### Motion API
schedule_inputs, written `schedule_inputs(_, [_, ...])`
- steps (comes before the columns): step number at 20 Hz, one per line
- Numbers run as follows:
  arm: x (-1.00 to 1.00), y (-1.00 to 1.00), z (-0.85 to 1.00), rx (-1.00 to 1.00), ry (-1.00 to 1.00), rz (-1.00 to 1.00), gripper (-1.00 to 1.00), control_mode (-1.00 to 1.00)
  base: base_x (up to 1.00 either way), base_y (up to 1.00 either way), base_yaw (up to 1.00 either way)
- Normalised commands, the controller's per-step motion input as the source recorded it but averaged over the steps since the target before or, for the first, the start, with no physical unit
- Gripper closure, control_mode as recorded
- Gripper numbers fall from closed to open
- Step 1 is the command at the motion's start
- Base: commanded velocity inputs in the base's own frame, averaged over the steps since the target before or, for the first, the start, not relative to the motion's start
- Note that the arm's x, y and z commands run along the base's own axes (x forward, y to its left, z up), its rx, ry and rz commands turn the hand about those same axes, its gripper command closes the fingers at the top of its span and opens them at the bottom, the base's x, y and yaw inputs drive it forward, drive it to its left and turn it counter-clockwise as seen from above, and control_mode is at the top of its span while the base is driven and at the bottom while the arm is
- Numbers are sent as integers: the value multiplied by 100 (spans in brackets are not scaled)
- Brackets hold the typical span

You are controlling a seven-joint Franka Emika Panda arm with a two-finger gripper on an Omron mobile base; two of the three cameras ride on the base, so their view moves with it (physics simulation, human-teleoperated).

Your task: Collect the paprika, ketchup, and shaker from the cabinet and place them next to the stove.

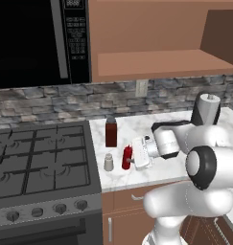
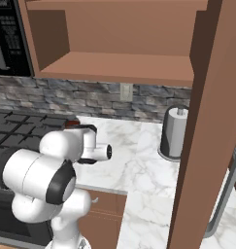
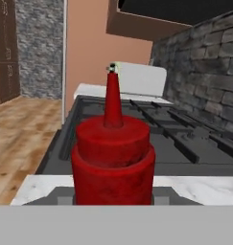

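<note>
A: Where does the ketchup (image 1: 127,157) stand now?

B: Just right of centre in the left base view, upright on the marble table (image 1: 132,131), close to the stove (image 1: 41,162). The hand (image 1: 135,158) is closed around it from the right. The shaker (image 1: 108,162) stands just to its left, and the paprika (image 1: 111,132) stands behind them, nearer the stone wall.

A: What could go wrong from here?

B: The bottle is slim and tall with a narrow base. If the fingers part before it is settled, or the hand drags on leaving, I judge it could topple. A sideways nudge might also push it into the shaker, which is small and light-looking.

A: And the materials?

B: The ketchup looks like matte red plastic: a stepped round shoulder and a tapered pointed nozzle, plain in the hand view at centre. The paprika is a squarish dark brown jar with a grey cap. The shaker is pale with a rounded top. The cabinet (image 1: 156,64), upper right, is flat brown wood with a bare shelf.
</note>
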Motion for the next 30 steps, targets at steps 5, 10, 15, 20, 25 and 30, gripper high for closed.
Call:
schedule_inputs(5, [10,0,-23,0,-14,0,100,-100,0,0,0])
schedule_inputs(10, [16,4,-19,0,-1,0,100,-100,0,0,0])
schedule_inputs(15, [21,13,-26,-6,7,0,100,-100,0,0,0])
schedule_inputs(20, [-6,5,-21,-3,1,0,-100,-100,0,0,0])
schedule_inputs(25, [-15,0,-2,0,0,0,-100,-100,0,0,0])
schedule_inputs(30, [-7,-2,4,0,0,0,-100,-100,0,0,0])
